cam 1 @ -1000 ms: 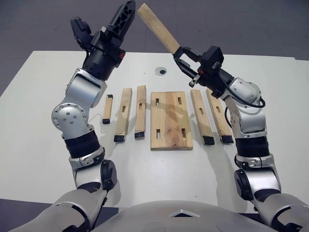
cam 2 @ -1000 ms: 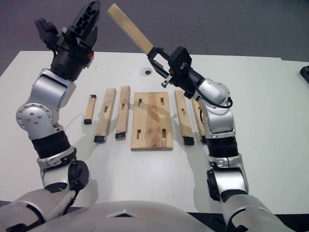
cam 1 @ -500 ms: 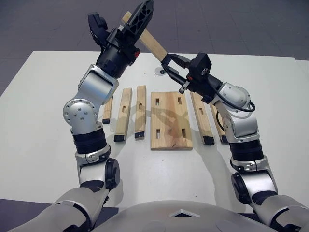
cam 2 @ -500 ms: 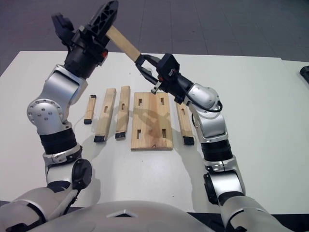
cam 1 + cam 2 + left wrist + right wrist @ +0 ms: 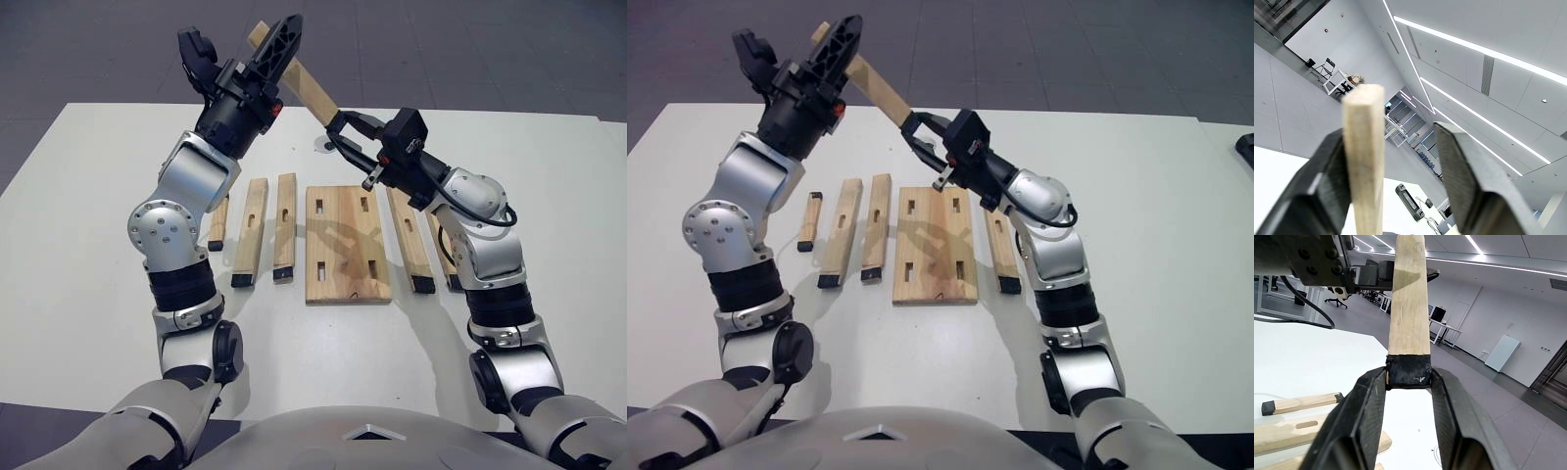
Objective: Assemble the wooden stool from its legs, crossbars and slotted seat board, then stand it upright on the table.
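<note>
My right gripper (image 5: 345,125) is shut on the black-capped end of a wooden bar (image 5: 306,84), holding it slanted up over the back of the table. The bar's free end sits between the fingers of my open left gripper (image 5: 275,44); in the left wrist view the bar (image 5: 1365,161) lies against one finger (image 5: 1327,181) with a gap to the other. The slotted seat board (image 5: 345,243) lies flat mid-table. Two slotted legs (image 5: 252,230) (image 5: 285,225) and a short crossbar (image 5: 219,220) lie to its left.
Two more slotted legs (image 5: 408,238) (image 5: 443,250) lie right of the seat board, the outer one partly under my right arm. The white table (image 5: 88,245) has bare room at the front and on both sides.
Both arms came together: the right gripper carried the bar to the left, and the left gripper swung right until its fingers straddled the bar's free end, then began to close on it.
</note>
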Action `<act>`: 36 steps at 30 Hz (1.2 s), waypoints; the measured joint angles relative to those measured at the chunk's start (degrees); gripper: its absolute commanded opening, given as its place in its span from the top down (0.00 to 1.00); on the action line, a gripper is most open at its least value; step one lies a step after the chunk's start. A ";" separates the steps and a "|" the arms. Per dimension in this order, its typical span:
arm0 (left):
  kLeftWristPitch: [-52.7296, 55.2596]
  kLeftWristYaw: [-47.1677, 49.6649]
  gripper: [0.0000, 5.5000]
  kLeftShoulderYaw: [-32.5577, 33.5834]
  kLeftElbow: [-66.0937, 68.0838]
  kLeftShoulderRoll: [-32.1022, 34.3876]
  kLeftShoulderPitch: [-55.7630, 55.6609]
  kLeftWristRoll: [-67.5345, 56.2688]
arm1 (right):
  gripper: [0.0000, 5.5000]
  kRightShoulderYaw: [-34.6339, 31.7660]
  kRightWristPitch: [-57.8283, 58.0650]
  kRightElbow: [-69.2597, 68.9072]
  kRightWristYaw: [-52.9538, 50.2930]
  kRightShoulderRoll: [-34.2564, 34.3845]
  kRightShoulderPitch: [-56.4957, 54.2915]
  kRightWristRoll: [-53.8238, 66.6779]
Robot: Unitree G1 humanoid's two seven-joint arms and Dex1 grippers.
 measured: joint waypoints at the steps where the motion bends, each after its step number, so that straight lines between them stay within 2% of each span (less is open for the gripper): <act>1: 0.00 0.00 0.68 0.06 0.04 0.00 0.00 -0.01 | 0.76 0.00 0.00 0.03 -0.03 -0.01 0.00 0.00; 8: -0.27 -0.12 0.88 0.54 0.28 0.06 0.01 0.31 | 0.76 -0.02 -0.10 0.50 -0.16 -0.15 0.00 0.07; 18: -1.45 -1.13 0.89 0.53 1.56 0.06 0.10 2.42 | 0.76 0.21 -0.91 1.56 -0.14 -0.21 -0.27 0.06; 19: -1.68 -1.32 0.90 0.43 1.56 0.06 0.11 2.91 | 0.69 0.32 -0.96 1.80 -0.21 -0.21 -0.40 0.04; 22: -3.05 -3.00 0.92 -0.66 1.33 0.05 0.19 4.97 | 0.62 0.72 -0.16 3.36 -1.41 -0.46 -0.59 -1.34; 26: -6.93 -6.20 0.92 -5.20 0.36 1.01 0.93 13.84 | 0.51 2.38 1.16 6.46 -3.34 -1.22 -0.51 -5.22; 28: -10.41 -7.59 0.92 -7.62 0.20 1.40 1.89 20.34 | 0.47 3.43 3.26 10.85 -6.35 -1.74 -0.72 -9.25; 31: -13.44 -8.36 0.92 -7.57 1.05 2.31 2.05 24.65 | 0.38 3.52 5.30 17.69 -11.47 -3.42 -0.66 -14.26; 33: -15.38 -8.64 0.92 -6.69 1.83 4.02 2.14 27.92 | 0.33 1.76 5.73 21.12 -16.09 -4.77 -0.20 -16.42; 36: -15.83 -9.77 0.92 -5.96 1.97 8.93 3.18 32.08 | 0.25 -5.91 6.37 20.75 -24.56 -4.94 0.20 -15.76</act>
